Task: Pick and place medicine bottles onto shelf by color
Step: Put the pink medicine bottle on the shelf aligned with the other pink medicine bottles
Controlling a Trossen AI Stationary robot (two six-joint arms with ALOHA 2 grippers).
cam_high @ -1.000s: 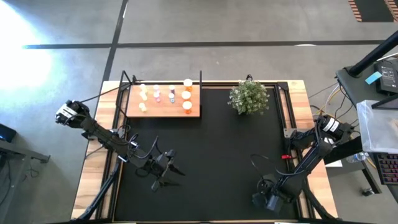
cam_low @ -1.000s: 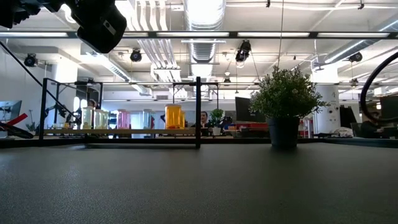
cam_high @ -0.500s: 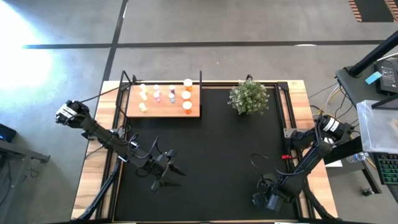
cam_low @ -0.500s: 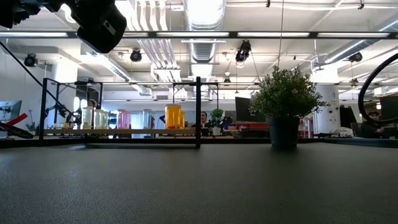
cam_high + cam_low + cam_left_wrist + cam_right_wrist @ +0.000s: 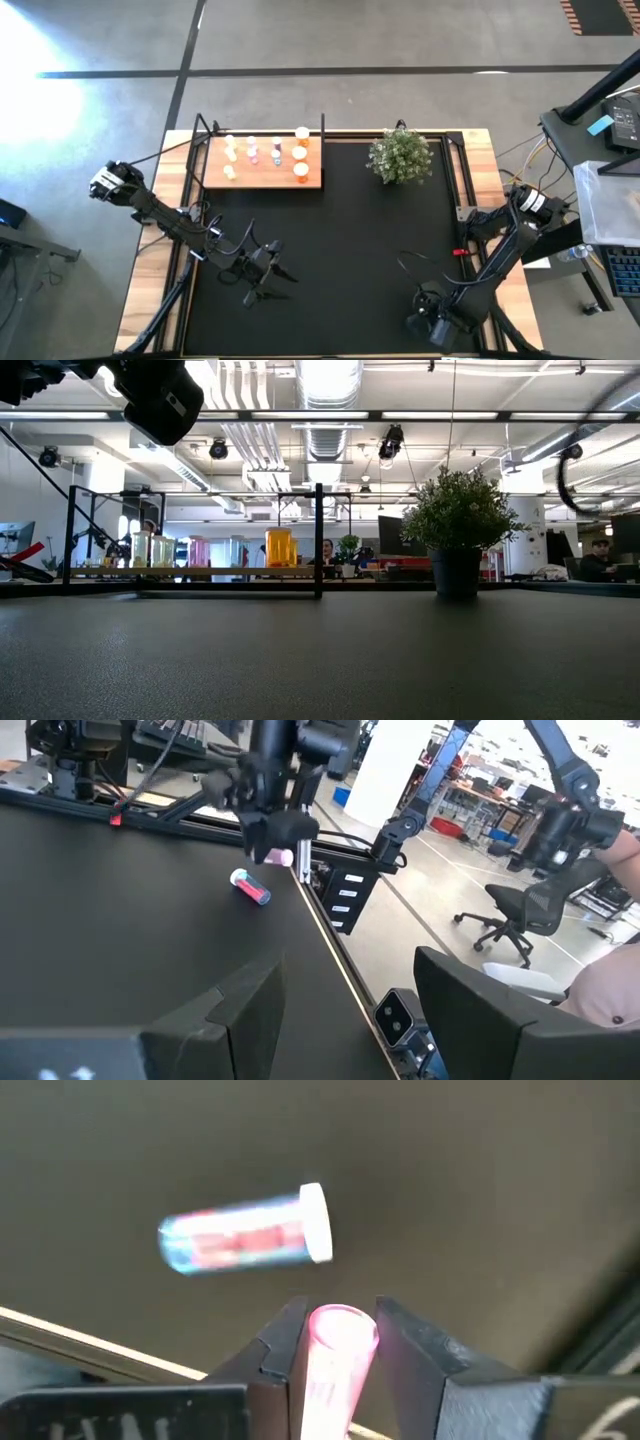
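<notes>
Black matting covers the table. Left gripper (image 5: 283,272) waits with jaws apart over the near-left mat. Far-left shelf (image 5: 312,181) holds bottles. Near-right, right gripper (image 5: 341,1342) clamps a pink bottle (image 5: 338,1342); lift straight, clearing the blue-and-red bottle (image 5: 245,1238) lying beside.

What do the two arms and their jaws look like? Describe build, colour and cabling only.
The left arm and right arm are slim, dark, jointed tubes, each with a pale grey-white housing at the base end. Thin black cables loop loosely off both. A small red mark sits beside the right arm. The jaws are flat, matte dark plates with bevelled tips.
</notes>
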